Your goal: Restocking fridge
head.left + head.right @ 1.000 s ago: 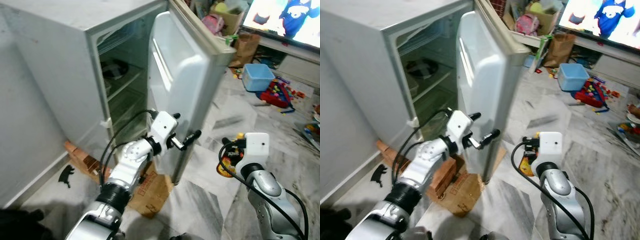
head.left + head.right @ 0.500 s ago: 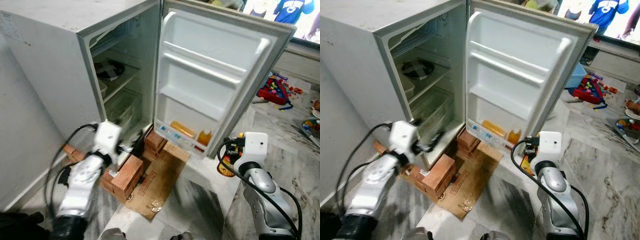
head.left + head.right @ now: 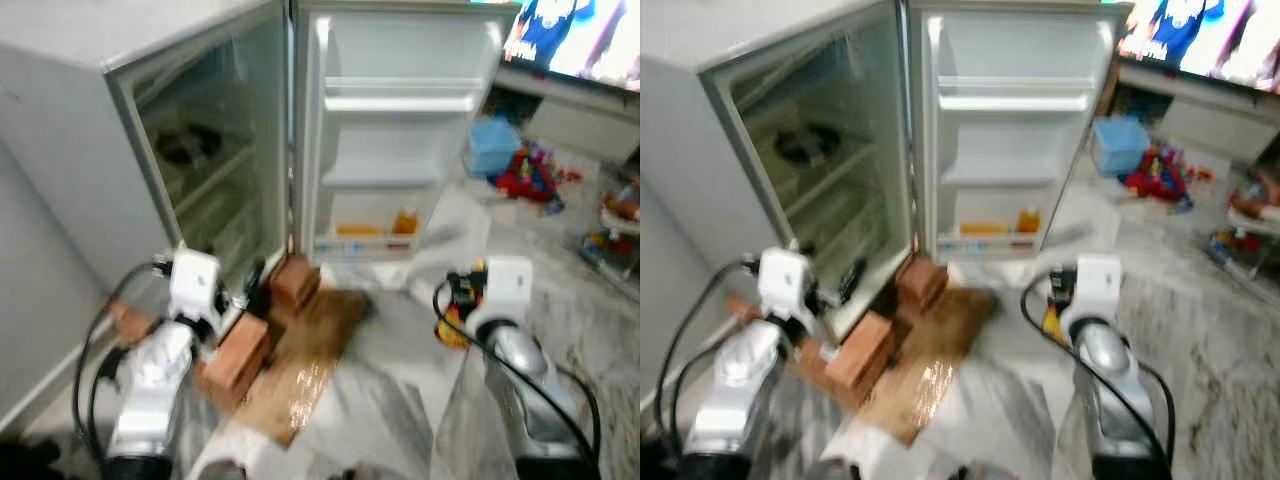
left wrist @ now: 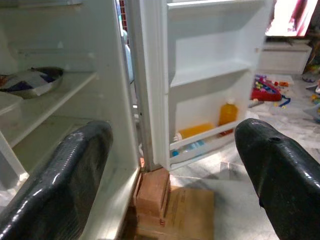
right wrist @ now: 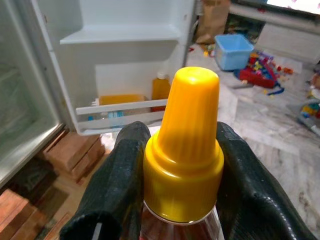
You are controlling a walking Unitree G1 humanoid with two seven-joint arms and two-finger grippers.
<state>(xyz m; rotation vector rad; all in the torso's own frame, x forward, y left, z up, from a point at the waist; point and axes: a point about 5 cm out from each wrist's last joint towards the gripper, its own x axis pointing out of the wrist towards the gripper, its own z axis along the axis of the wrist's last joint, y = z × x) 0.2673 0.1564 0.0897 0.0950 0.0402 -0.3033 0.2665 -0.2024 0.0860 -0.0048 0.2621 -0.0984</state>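
1. At nine o'clock of the scene, low before the fridge [image 3: 90,90] cabinet: left gripper [image 3: 240,290] empty, fingers [image 4: 75,170] spread wide, aimed at the cabinet's bottom sill. Could knock the stacked bricks [image 3: 235,355] propping the fridge if swung lower.
2. At ten o'clock, inside the cabinet: metal bowl [image 4: 30,82] on an upper shelf, holding something pale and crumpled; contents hard to tell. Clear drawer beneath, contents unclear.
3. At twelve o'clock: fridge door [image 3: 400,130] swung fully open. Two upper door shelves bare. Bottom door rack [image 5: 117,107] carrying an orange bottle [image 4: 195,131] lying on its side and an upright orange bottle [image 4: 227,112] just beside it.
4. At six o'clock, on the floor: flattened cardboard [image 3: 305,360] under the bricks; likely a slip or snag risk underfoot on approach.
5. At four o'clock: right gripper [image 5: 175,165] pinching a yellow-capped sauce bottle [image 5: 185,150] at the neck, well apart from the door rack. Held only below the cap, so could twist or slide out during the reach; could also topple the upright orange bottle if pushed in carelessly.
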